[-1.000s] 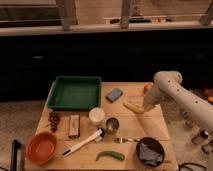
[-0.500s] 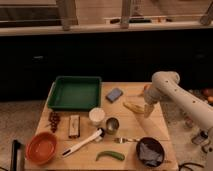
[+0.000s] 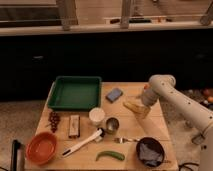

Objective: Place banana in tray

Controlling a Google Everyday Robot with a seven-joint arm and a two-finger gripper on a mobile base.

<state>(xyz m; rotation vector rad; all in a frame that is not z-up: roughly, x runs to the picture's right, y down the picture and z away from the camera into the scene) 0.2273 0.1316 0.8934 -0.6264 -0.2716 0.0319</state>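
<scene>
The banana [image 3: 131,105] is a pale-yellow, slightly curved fruit lying on the wooden table [image 3: 150,127], right of centre. My gripper [image 3: 139,109] hangs from the white arm [image 3: 172,97] that reaches in from the right. It is down at the banana's right end, overlapping it. The dark green tray [image 3: 56,95] sits at the table's back left, about a tray's width left of the banana, with nothing showing inside it.
A blue sponge [image 3: 114,94] lies between tray and banana. A white cup [image 3: 96,116], metal cup [image 3: 111,124], white brush [image 3: 82,144], fork [image 3: 125,140], green pepper [image 3: 110,155], dark bowl [image 3: 151,151], orange bowl [image 3: 41,148], grapes [image 3: 53,120] and brown bar [image 3: 74,126] fill the front.
The arm has swung a little to the left and the gripper has come down onto the banana's spot. Nothing on the table has visibly moved.
</scene>
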